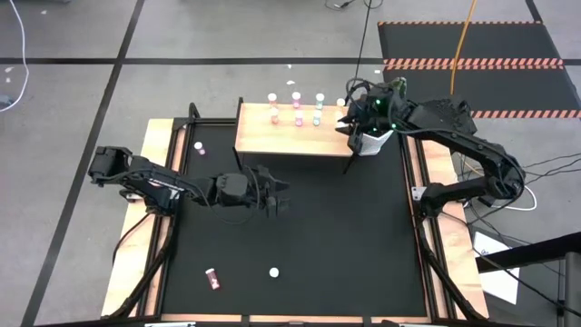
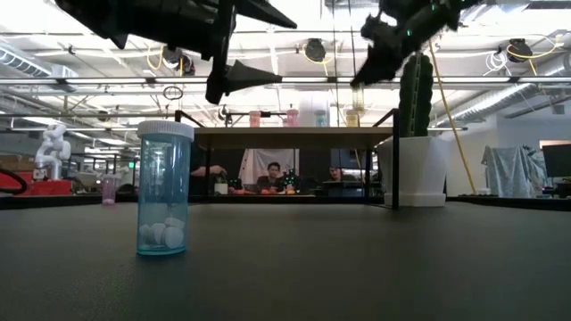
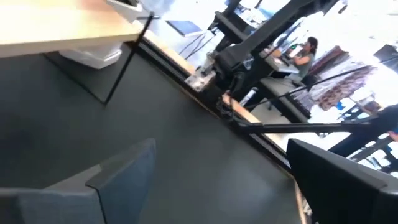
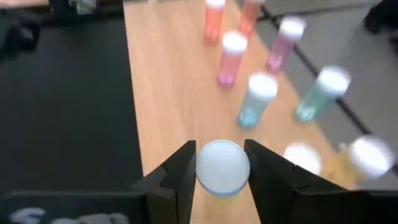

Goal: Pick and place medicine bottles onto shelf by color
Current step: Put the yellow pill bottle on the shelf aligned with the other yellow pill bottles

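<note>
The light-wood shelf (image 1: 272, 136) stands at the table's far side and carries several pink and teal bottles (image 1: 297, 118) upright. My right gripper (image 4: 221, 177) is above the shelf's right end (image 1: 348, 123) and is shut on a white-capped bottle (image 4: 222, 164), whose body is hidden under its cap. My left gripper (image 1: 283, 194) is open and empty above the middle of the table; it also shows in the left wrist view (image 3: 217, 186). A teal bottle (image 2: 163, 189) stands upright on the mat near the front (image 1: 273, 272). My right gripper pinches the bottle between its two fingers (image 4: 181, 177), one on each side at the white cap (image 4: 222, 155). The fingers come from above, pointing down over the shelf board. The bottle is upright; whether its base stands on the board I cannot tell.
A pink bottle (image 1: 212, 278) lies on the mat at the near left, and another small bottle (image 1: 198, 145) stands at the far left. A white pot with a green cactus (image 2: 412, 169) stands by the shelf's right end. People sit in the room beyond the table.
</note>
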Available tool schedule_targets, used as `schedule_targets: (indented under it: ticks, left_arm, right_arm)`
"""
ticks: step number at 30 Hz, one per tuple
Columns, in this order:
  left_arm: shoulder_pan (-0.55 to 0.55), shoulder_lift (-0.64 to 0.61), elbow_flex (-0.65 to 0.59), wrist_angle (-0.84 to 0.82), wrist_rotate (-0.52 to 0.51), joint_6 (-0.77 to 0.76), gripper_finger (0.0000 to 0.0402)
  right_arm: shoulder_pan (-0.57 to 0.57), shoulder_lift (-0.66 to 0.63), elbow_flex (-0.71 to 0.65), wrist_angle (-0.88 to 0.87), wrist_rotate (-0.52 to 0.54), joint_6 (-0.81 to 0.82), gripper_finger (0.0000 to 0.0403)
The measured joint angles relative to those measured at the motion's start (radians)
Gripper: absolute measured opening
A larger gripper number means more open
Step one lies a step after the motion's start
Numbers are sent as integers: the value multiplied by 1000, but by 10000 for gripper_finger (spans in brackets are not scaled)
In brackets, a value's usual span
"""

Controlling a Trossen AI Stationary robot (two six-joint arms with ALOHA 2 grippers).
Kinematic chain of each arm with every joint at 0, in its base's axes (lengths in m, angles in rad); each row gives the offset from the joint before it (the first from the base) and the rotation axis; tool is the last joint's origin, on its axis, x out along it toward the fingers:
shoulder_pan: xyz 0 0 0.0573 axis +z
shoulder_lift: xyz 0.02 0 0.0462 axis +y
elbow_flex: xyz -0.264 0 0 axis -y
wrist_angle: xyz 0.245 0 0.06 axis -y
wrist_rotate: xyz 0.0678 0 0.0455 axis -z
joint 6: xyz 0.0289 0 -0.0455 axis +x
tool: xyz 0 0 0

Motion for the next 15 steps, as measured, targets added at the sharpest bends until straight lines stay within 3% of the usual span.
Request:
schedule_targets:
  ticks: [3, 9, 15]
  left_arm:
    - [1, 0, 0, -1, -18, 0, 349]
    - [1, 0, 0, -2, -21, -3, 332]
    - [18, 0, 0, 0, -21, -3, 318]
  right_arm:
    - [-20, 2, -58, 29, -47, 12, 120]
    - [-16, 0, -153, 138, -46, 2, 120]
    - [-16, -1, -171, 169, -46, 7, 120]
